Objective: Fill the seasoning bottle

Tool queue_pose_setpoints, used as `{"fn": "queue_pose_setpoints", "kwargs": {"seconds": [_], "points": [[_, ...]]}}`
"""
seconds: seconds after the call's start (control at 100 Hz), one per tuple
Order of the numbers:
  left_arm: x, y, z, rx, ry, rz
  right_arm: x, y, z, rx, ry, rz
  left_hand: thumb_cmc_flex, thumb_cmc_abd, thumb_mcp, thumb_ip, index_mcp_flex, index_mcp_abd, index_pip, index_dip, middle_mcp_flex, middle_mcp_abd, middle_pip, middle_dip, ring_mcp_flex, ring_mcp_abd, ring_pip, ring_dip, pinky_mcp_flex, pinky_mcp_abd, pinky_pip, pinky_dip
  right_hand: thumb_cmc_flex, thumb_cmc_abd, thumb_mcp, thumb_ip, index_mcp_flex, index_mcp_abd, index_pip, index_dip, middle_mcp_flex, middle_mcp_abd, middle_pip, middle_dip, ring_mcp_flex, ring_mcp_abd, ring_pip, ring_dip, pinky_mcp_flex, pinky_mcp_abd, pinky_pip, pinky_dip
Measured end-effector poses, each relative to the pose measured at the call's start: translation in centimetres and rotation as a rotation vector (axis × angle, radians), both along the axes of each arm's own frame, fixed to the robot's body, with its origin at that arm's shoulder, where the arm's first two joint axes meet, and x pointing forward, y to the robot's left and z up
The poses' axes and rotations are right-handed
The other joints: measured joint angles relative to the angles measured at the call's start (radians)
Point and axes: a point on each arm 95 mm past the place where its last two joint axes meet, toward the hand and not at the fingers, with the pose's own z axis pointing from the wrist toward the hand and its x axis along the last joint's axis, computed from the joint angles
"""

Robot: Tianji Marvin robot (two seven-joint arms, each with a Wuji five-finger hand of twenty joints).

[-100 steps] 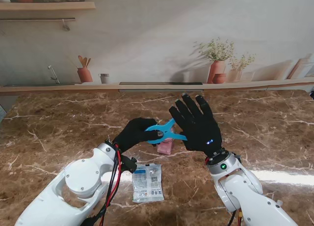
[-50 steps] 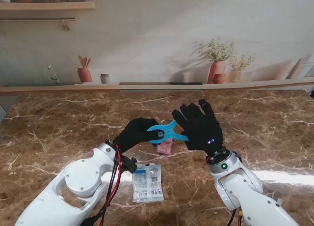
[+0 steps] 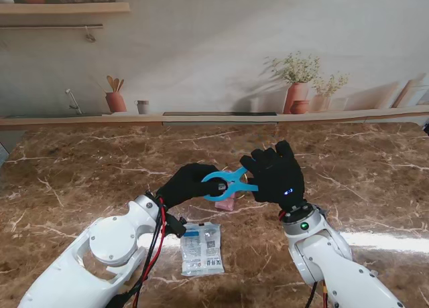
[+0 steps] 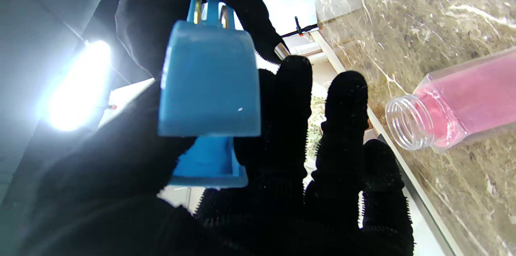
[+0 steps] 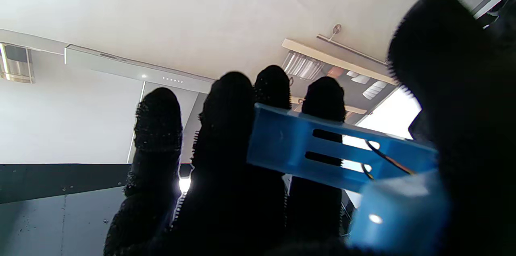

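— What are your hands doing right now?

— My left hand [image 3: 190, 183] is gripping one end of a blue clip [image 3: 228, 183], fingers at its round jaw end. My right hand [image 3: 275, 175] is curling onto the other end; whether it is truly clamping or only touching, I cannot tell.

— How is the clip lying?

— Its long axis is running left to right between my two hands, held up off the table [image 3: 80, 167].

— And the seasoning bottle?

— The seasoning bottle [image 4: 455, 103] is standing upright on the table, uncapped, pink powder inside, directly under the clip and just nearer to me. My left wrist camera is showing its open mouth pointing up.

— Anything else?

— A sealed refill packet [image 3: 201, 248] is lying flat nearer to me, closer to my left arm. I am judging that neither hand is free to reach it while both are busy with the clip.
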Motion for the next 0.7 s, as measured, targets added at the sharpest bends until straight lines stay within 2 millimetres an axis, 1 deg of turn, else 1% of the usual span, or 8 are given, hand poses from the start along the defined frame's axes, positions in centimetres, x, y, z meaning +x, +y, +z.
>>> {"fn": "queue_pose_setpoints", "kwargs": {"seconds": [0.03,0.14,0.17,0.29,0.47,0.63,0.65,0.7], "points": [[0.0,0.1,0.0,0.01,-0.011,-0.001,0.0,0.0,0.0,0.0,0.0,0.0,-0.001,0.004,-0.064,0.0,-0.021,-0.015,-0.032,0.0,-0.044,-0.002,-0.009,-0.028,-0.032,0.0,-0.011,-0.002,-0.01,0.0,-0.018,0.0,0.0,0.0,0.0,0.0,0.001,-0.004,0.0,0.004,0.002,-0.002,0.0,0.0,0.008,0.0,0.01,0.011,0.005,0.0,0.011,0.001],[0.3,0.9,0.2,0.062,-0.063,0.008,0.2,-0.4,-0.1,0.006,0.0,-0.01,-0.093,0.064,-0.16,0.057,-0.045,-0.066,-0.161,0.014,-0.148,-0.01,-0.04,-0.058,-0.103,-0.001,-0.084,-0.016,-0.03,0.015,-0.077,-0.001,-0.001,0.0,0.0,0.017,0.013,-0.007,0.003,0.019,0.021,-0.005,0.0,0.008,0.019,0.0,0.042,0.037,0.009,0.0,0.013,0.003],[0.4,1.4,0.3,0.071,-0.072,0.02,0.3,-0.6,-0.2,0.009,0.001,-0.016,-0.106,0.092,-0.192,0.075,-0.048,-0.076,-0.175,0.015,-0.164,-0.011,-0.044,-0.063,-0.126,-0.001,-0.097,-0.017,-0.03,0.025,-0.083,-0.001,-0.002,0.0,0.0,0.038,0.021,-0.007,0.003,0.026,0.03,-0.005,0.0,0.014,0.02,0.003,0.055,0.048,0.01,0.0,0.014,0.013],[0.6,3.3,0.7,0.074,-0.074,0.08,0.5,-1.3,-0.6,0.015,0.004,-0.036,-0.105,0.141,-0.311,0.095,-0.049,-0.103,-0.211,0.032,-0.191,-0.011,-0.052,-0.068,-0.139,-0.001,-0.102,-0.017,-0.031,0.044,-0.092,-0.002,-0.002,-0.004,0.0,0.059,0.049,-0.007,0.003,0.049,0.063,-0.005,0.0,0.049,0.034,0.009,0.111,0.086,0.02,0.008,0.037,0.015],[0.7,5.1,1.2,0.122,-0.078,0.149,0.6,-1.9,-1.5,0.016,0.012,-0.048,-0.099,0.179,-0.362,0.104,-0.038,-0.124,-0.215,0.052,-0.191,-0.011,-0.052,-0.069,-0.136,-0.001,-0.109,-0.016,-0.009,0.064,-0.088,0.004,-0.002,-0.011,0.0,0.059,0.079,-0.007,0.003,0.063,0.096,-0.005,0.0,0.083,0.061,0.012,0.148,0.101,0.035,0.009,0.04,0.025],[1.0,6.5,0.5,0.311,-0.08,0.253,0.3,-2.2,-1.8,0.017,0.017,-0.056,0.082,0.164,-0.36,0.098,-0.024,-0.149,-0.095,0.023,-0.146,-0.001,-0.027,-0.063,-0.071,0.0,-0.034,0.002,0.083,0.084,0.04,0.011,-0.002,-0.012,0.0,0.059,0.08,-0.007,0.003,0.073,0.096,-0.005,0.0,0.087,0.061,0.012,0.148,0.101,0.037,0.009,0.04,0.026],[1.0,6.6,0.5,0.325,-0.085,0.256,0.3,-2.2,-1.9,0.017,0.017,-0.057,0.092,0.155,-0.365,0.088,-0.015,-0.156,-0.082,0.009,-0.136,0.0,-0.024,-0.063,-0.065,0.0,-0.021,0.002,0.096,0.084,0.054,0.011,-0.002,-0.012,0.0,0.059,0.08,-0.007,0.003,0.073,0.096,-0.005,0.0,0.089,0.061,0.012,0.148,0.101,0.037,0.009,0.04,0.026],[1.1,7.0,0.3,0.356,-0.087,0.255,0.2,-2.3,-2.0,0.018,0.017,-0.059,0.117,0.138,-0.296,0.076,-0.009,-0.168,-0.049,-0.006,-0.118,0.0,-0.016,-0.063,-0.047,0.0,-0.006,0.002,0.127,0.084,0.082,0.011,-0.002,-0.012,0.0,0.059,0.08,-0.007,0.003,0.074,0.097,-0.005,0.0,0.092,0.061,0.012,0.148,0.101,0.037,0.009,0.04,0.026]]}}
